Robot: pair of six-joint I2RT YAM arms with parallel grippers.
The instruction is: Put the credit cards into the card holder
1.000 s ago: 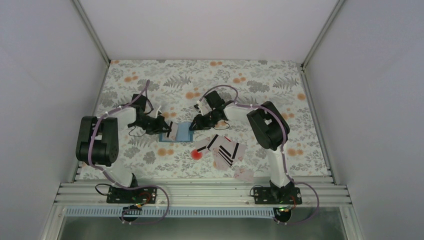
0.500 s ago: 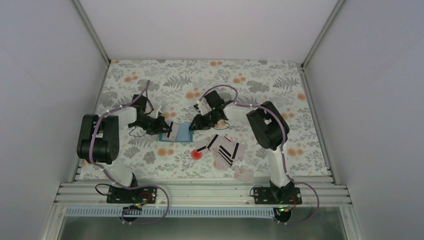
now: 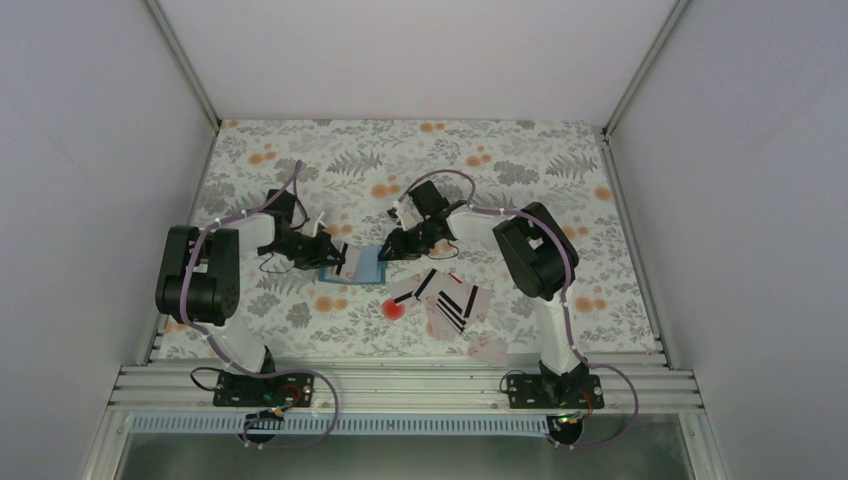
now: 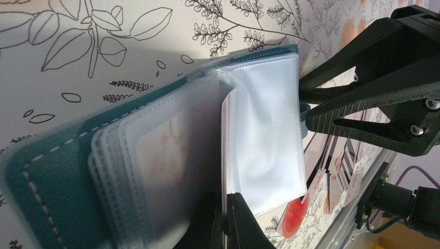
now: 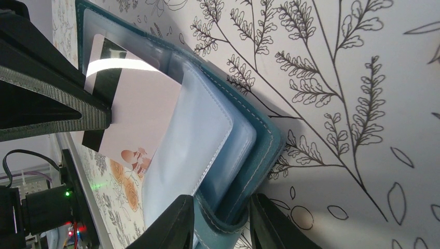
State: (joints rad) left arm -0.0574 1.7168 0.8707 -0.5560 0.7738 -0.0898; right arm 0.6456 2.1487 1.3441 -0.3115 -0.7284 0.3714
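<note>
Lying open mid-table on the floral tablecloth (image 3: 500, 160): 1 small blue folding card holder (image 3: 362, 266).
The right gripper (image 5: 223, 207) clamps its stitched cover edge; the left gripper (image 4: 226, 207) is closed on a pale plastic credit card with a black stripe (image 5: 136, 116), its end among the clear sleeves (image 4: 267, 135). More cards (image 3: 447, 297) lie fanned beside a round red spot (image 3: 393, 308).

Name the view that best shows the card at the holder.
Right wrist: the card faces the lens, black stripe visible. Left wrist shows only its thin edge; the top view, a tiny pale speck.
</note>
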